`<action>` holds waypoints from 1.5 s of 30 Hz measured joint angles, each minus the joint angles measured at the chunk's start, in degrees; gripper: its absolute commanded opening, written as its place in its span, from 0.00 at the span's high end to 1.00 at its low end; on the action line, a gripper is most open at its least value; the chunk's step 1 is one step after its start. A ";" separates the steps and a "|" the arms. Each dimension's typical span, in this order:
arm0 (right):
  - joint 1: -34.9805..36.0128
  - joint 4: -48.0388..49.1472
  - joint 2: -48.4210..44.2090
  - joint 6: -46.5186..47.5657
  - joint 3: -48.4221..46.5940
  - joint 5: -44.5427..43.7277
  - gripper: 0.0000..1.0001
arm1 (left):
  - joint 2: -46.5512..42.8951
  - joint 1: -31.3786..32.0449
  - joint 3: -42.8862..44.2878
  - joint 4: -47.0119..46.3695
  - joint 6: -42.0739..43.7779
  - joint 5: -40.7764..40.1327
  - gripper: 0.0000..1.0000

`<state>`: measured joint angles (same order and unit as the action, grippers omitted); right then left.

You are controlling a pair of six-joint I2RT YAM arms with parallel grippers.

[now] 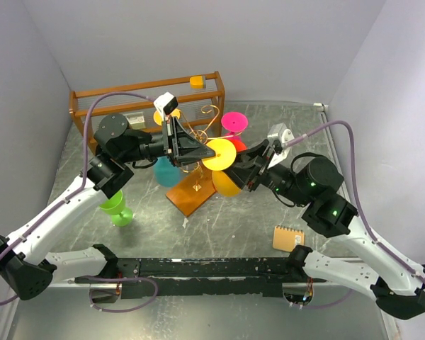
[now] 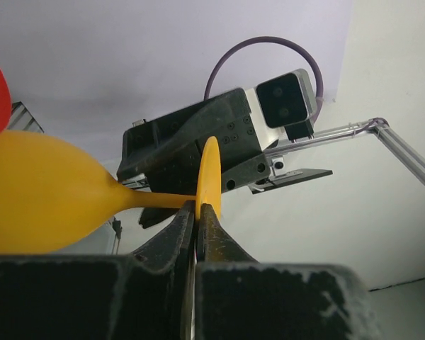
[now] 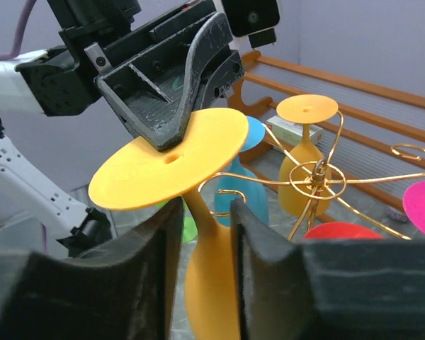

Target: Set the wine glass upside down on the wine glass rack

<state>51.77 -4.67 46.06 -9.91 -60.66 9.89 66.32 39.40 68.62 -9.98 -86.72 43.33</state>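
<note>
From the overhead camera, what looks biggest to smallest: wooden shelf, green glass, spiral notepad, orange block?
1. Wooden shelf
2. Green glass and spiral notepad: about alike, so unranked
3. Orange block, though farthest back

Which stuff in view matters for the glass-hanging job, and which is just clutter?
Job: yellow wine glass; gold wire rack; left gripper clamping its foot; right gripper around its stem.
Lying about: green glass; notebook; slatted wooden shelf; pink glass.
</note>
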 measured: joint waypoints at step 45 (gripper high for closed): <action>0.00 0.44 -8.26 -4.66 1.99 -5.42 0.47 | -7.45 0.20 0.44 23.17 -0.66 -14.71 0.93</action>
<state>51.77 -4.23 37.80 -14.57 -58.67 4.47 58.87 39.59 69.06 13.19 -87.37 28.62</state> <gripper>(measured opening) 0.531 0.081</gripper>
